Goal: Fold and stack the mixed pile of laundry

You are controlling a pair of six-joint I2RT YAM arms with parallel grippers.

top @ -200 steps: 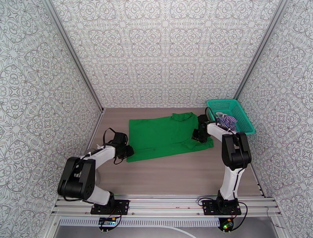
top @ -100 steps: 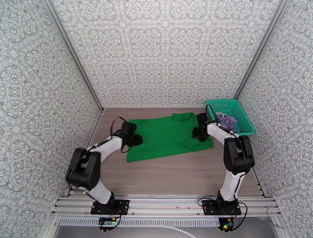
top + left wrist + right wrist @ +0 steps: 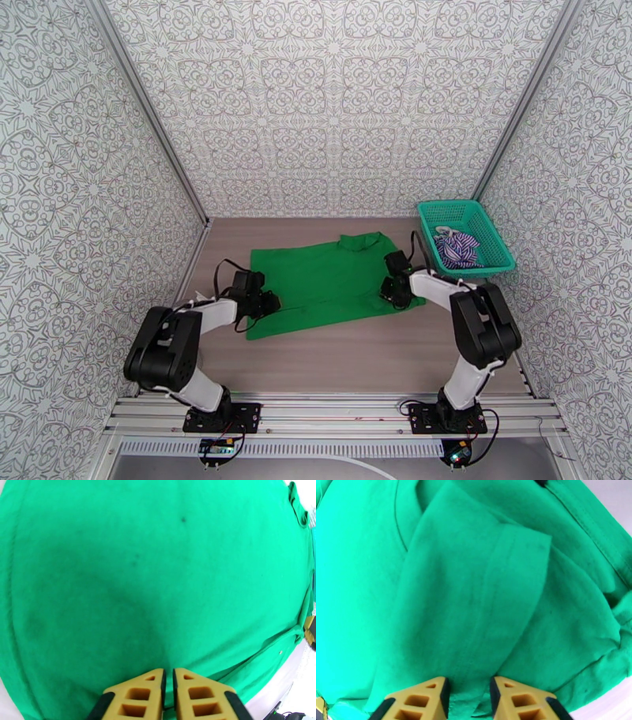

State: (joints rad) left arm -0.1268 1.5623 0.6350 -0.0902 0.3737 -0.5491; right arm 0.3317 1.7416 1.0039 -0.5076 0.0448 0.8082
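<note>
The task is judged to be at an early stage. The green T-shirt (image 3: 324,276) is spread flat on the counter (image 3: 355,355), stretched between the two end effectors, with its collar on the far side of both. The left end effector (image 3: 168,673) is set at the shirt's left edge. Its fingers are brought almost together, with only a thin slit between them, and the hem appears to be pinched there, while the body of the shirt runs smooth and flat ahead of it. The right end effector (image 3: 468,683) is placed at the shirt's right side with its fingers held a moderate gap apart. Bunched green cloth is seen between them, so a thicker fold seems to be gripped. Just ahead of it, a sleeve is seen laid inward over the body of the shirt. Apart from that sleeve, no fold of the body can be made out. The purple-and-white striped shirt (image 3: 456,249) is left crumpled in the teal mesh basket (image 3: 462,205), beyond the right end effector and to its right, well apart from the left one. Both folds and the stacking are therefore judged to remain.
</note>
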